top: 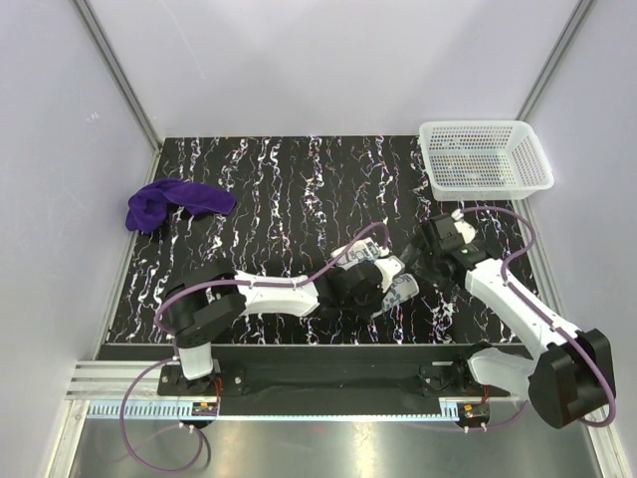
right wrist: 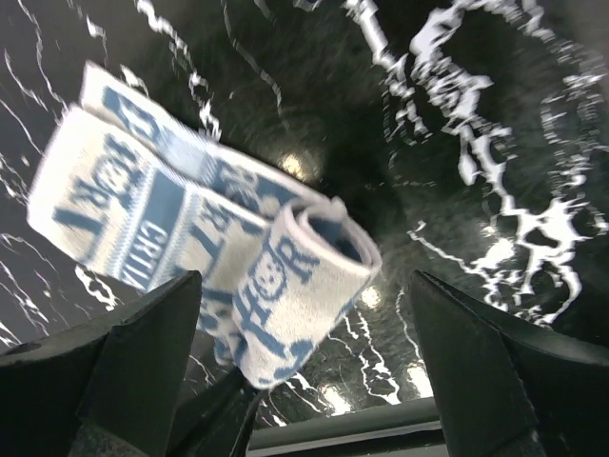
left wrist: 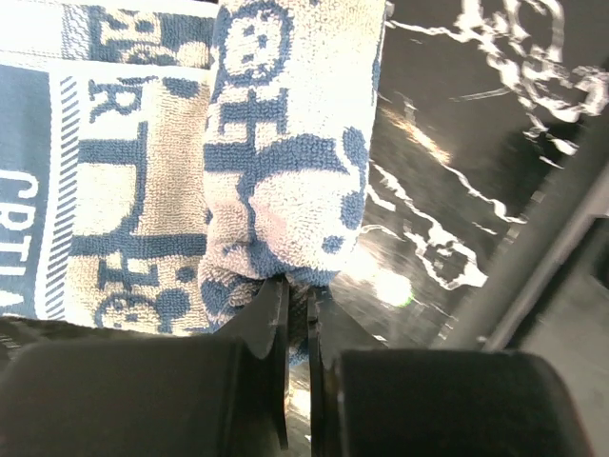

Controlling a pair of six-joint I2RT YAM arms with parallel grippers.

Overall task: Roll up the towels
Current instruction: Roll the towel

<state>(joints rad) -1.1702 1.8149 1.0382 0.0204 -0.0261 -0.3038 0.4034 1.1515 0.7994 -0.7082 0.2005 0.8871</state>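
Marbled table (top: 279, 179): purple towel (top: 174, 202) far left, basket (top: 485, 157) far right (patterned towel (left wrist: 285, 143) between)

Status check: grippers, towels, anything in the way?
Left gripper jaws shut, pinching patterned towel, partly rolled. Right gripper jaws wide open, facing the roll. Purple towel bunched far left, unrolled. Basket far right, not in the way.

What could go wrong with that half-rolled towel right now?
The right gripper stands open, so only the left gripper pinches the patterned towel at its rolled end; the loose roll could uncoil or slip out. The purple towel lies crumpled far left, possibly a long reach.
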